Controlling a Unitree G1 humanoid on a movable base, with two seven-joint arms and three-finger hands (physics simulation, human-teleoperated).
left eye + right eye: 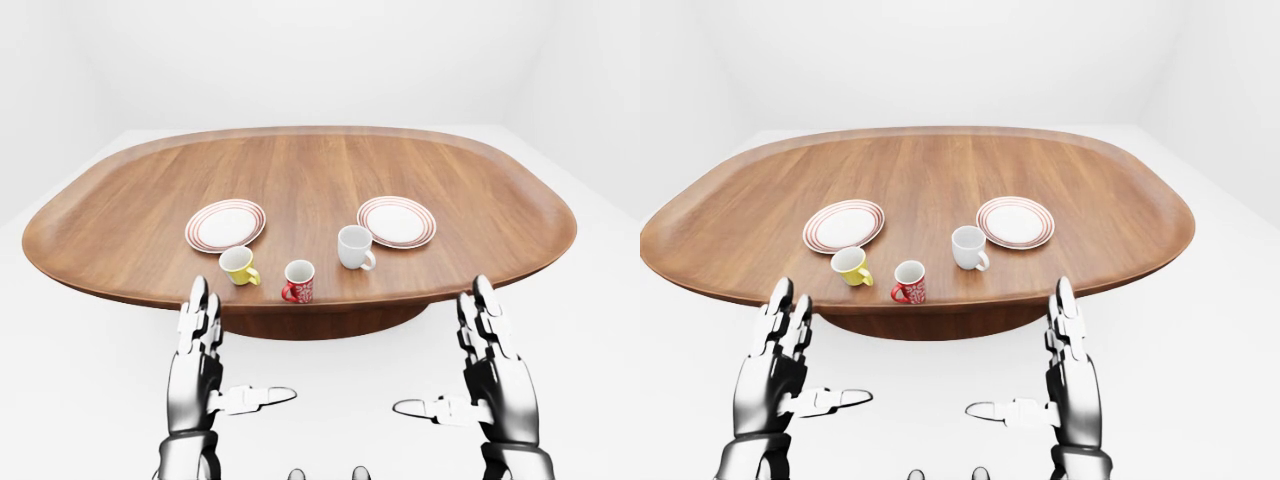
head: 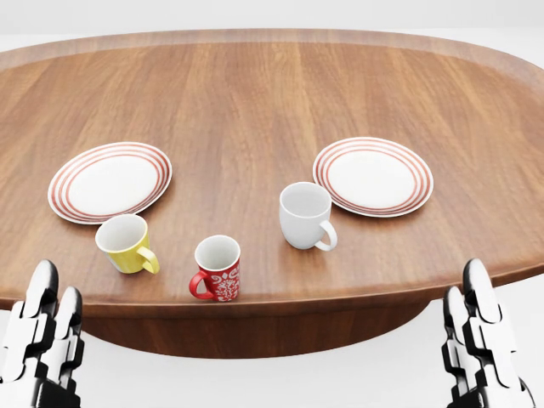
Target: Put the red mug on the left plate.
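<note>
Oval wooden table with glossy ceramics: red mug, white-patterned, upright near the table's bottom edge, between yellow mug and white mug; left plate, red-ringed, apparently bare. Chrome left hand and right hand spread wide, holding nothing, below the table.

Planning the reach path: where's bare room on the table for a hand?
Bare wood fills the table above both plates, and between the left plate and right plate. Crowded near the bottom edge: yellow mug, red mug, white mug.
</note>
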